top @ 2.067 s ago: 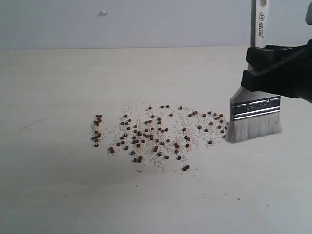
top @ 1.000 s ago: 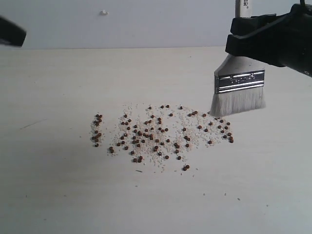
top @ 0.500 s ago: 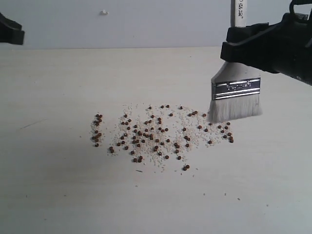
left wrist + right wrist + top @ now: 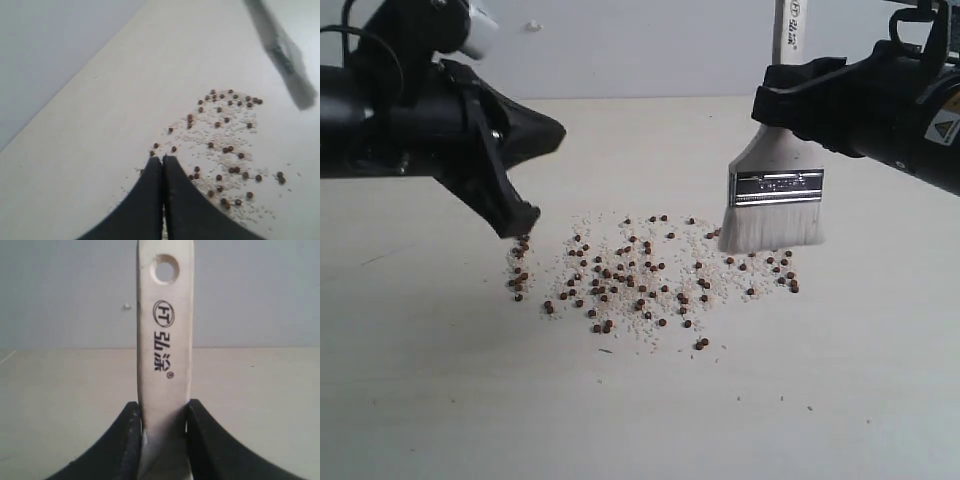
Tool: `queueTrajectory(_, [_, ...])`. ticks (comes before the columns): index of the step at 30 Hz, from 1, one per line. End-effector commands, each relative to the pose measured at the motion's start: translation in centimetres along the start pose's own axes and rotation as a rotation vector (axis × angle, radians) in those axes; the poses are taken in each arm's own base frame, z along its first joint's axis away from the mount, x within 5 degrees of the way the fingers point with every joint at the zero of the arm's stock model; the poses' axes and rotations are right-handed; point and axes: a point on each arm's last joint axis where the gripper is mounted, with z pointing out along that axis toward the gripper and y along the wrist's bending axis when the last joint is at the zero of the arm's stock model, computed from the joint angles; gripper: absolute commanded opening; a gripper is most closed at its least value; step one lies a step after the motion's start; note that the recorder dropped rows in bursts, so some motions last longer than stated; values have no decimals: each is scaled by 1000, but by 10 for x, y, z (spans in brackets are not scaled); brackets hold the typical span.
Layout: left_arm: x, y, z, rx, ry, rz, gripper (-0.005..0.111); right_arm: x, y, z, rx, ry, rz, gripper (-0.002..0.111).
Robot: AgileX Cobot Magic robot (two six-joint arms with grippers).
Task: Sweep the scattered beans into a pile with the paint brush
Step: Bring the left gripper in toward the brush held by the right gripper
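Reddish-brown beans (image 4: 640,275) mixed with whitish grains lie scattered across the pale table (image 4: 620,420); no pile shows among them. My right gripper (image 4: 790,95) is shut on the paint brush (image 4: 775,190) at its pale wooden handle (image 4: 164,340), holding it upright. The off-white bristles (image 4: 770,230) hang at the right rear edge of the beans, well above the table. My left gripper (image 4: 525,225) is shut and empty, its tips pointing mostly sideways high above the left end of the scatter. From the left wrist, its tips (image 4: 163,159) meet beside the beans (image 4: 225,145), and the brush (image 4: 290,70) shows blurred beyond.
A plain pale wall (image 4: 620,45) rises behind the table, with a small white knob (image 4: 533,25) on it. Bare table surface lies in front of the beans and to both sides.
The left arm has swung in from the left edge, and its shut tips now hang over the left end of the beans. The brush has moved left along the beans' rear right edge.
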Motion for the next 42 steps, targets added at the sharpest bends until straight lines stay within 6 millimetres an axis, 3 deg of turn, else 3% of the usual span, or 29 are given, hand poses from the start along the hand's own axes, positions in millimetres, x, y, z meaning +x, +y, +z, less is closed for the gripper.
queueTrajectory(1, [9, -22, 2, 59, 2, 105, 0, -2, 3, 1, -23, 4, -34, 0])
queueTrajectory(5, [14, -26, 2, 77, -21, 44, 0, -1, 3, 1, -24, 13, -43, 0])
queueTrajectory(13, [17, -10, -1, 51, -37, -333, 0, 1, 3, 1, -29, 34, -78, 0])
queueTrajectory(16, [18, -5, -6, 158, -59, -422, 0, 2, 3, 1, -29, 43, -86, 0])
queueTrajectory(19, [28, -3, -17, 543, 153, -352, 0, 1, 4, 1, -33, 32, -93, 0])
queueTrajectory(21, [35, 3, -9, 615, 322, -393, 0, 1, 4, 1, -35, 28, -97, 0])
queueTrajectory(24, [53, 16, 7, 506, 552, -517, 0, 2, 3, 1, -30, 41, -97, 0])
queueTrajectory(25, [66, 25, 14, 415, 679, -546, 0, 3, 3, 1, -27, 50, -103, 0])
queueTrajectory(28, [86, 51, 25, 117, 829, -561, 0, 3, 3, 1, -27, 50, -103, 0])
queueTrajectory(30, [90, 70, 29, -105, 792, -540, 0, 2, 3, 1, -29, 46, -103, 0])
queueTrajectory(33, [77, 88, 41, -294, 517, -576, 0, 2, 3, 1, -28, 46, -101, 0])
queueTrajectory(37, [72, 74, 54, -346, 248, -477, 0, 0, 4, 3, -42, 4, -25, 0])
queueTrajectory(42, [67, 43, 64, -293, 147, -246, 0, -6, 6, 14, -34, 23, 1, 0])
